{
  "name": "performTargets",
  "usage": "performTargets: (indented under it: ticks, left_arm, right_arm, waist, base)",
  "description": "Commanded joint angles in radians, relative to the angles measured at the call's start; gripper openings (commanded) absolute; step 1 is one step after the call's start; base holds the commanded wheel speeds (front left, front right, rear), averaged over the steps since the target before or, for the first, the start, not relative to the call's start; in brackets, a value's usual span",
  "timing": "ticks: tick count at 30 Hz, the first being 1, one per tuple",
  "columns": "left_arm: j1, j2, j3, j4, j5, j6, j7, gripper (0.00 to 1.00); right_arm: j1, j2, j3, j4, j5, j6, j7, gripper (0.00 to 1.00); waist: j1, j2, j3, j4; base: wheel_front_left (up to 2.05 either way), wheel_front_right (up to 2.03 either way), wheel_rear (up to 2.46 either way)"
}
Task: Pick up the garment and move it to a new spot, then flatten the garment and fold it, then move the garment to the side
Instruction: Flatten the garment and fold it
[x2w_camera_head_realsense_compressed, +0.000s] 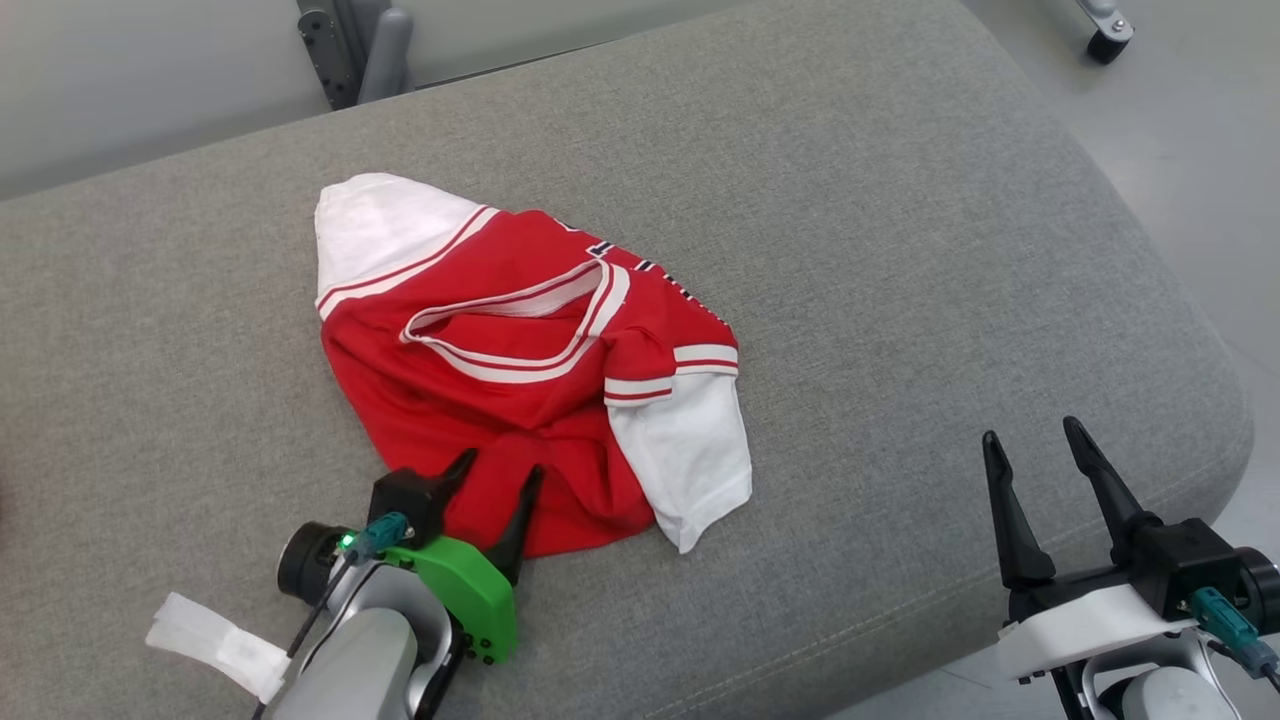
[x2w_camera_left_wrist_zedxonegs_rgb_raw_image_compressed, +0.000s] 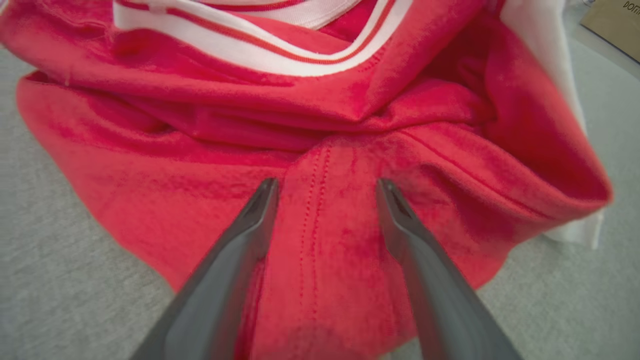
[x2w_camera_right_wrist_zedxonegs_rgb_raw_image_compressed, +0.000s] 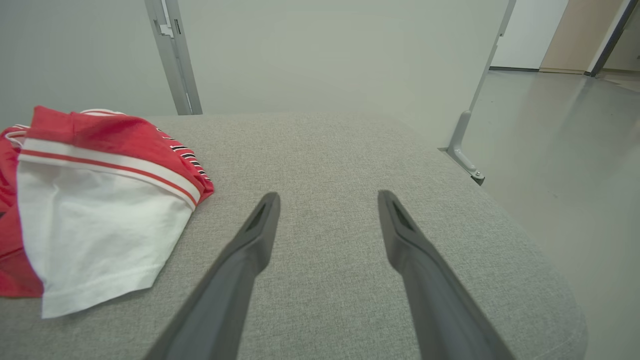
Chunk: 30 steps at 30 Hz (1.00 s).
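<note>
A crumpled red garment (x2w_camera_head_realsense_compressed: 500, 370) with white sleeves and a red-and-white striped collar lies bunched on the grey cushion (x2w_camera_head_realsense_compressed: 900, 250). My left gripper (x2w_camera_head_realsense_compressed: 500, 470) stands open over the garment's near red edge, a finger on either side of a stitched fold (x2w_camera_left_wrist_zedxonegs_rgb_raw_image_compressed: 315, 210). Off to the right, my right gripper (x2w_camera_head_realsense_compressed: 1035, 435) is open near the cushion's front edge, with nothing between its fingers (x2w_camera_right_wrist_zedxonegs_rgb_raw_image_compressed: 260, 225). In the right wrist view the garment's white sleeve (x2w_camera_right_wrist_zedxonegs_rgb_raw_image_compressed: 95, 225) lies to the left of that gripper (x2w_camera_right_wrist_zedxonegs_rgb_raw_image_compressed: 327, 200), apart from it.
The cushion's rounded right and front edges (x2w_camera_head_realsense_compressed: 1200, 420) drop to a pale floor (x2w_camera_head_realsense_compressed: 1200, 120). A metal frame leg (x2w_camera_head_realsense_compressed: 345, 50) stands behind the cushion, and a caster wheel (x2w_camera_head_realsense_compressed: 1108, 40) sits at the far right. A white tag (x2w_camera_head_realsense_compressed: 215, 645) hangs by my left wrist.
</note>
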Motion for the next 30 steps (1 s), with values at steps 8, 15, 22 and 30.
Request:
performTargets:
  ticks: [8,15,22,30]
  left_arm:
    - [-0.019,0.007,0.030,0.037,0.013,0.006,0.000,1.00]
    - [-0.020,-0.018,-0.027,0.078,-0.022,0.000,0.001,0.98]
    - [-0.026,-0.016,-0.105,0.062,-0.085,-0.001,0.001,0.31]
    - [-0.012,0.014,-0.144,-0.009,-0.140,0.000,0.000,0.00]
  right_arm:
    - [-0.013,0.007,0.002,0.006,0.002,0.000,-0.003,1.00]
    - [-0.008,0.003,0.005,0.010,0.005,0.000,-0.003,1.00]
    - [0.002,-0.002,0.004,0.016,0.010,0.000,-0.003,1.00]
    - [0.011,-0.010,-0.003,0.022,0.009,0.000,-0.003,1.00]
  waist:
    - [0.0000,0.0000,-0.003,0.016]
    - [0.0000,0.0000,-0.011,0.025]
    - [0.0000,0.0000,-0.016,0.031]
    - [0.0000,0.0000,-0.030,0.043]
  base:
    - [0.00,0.00,0.00]
    - [0.00,0.00,0.00]
    - [0.00,0.00,0.00]
    - [0.00,0.00,0.00]
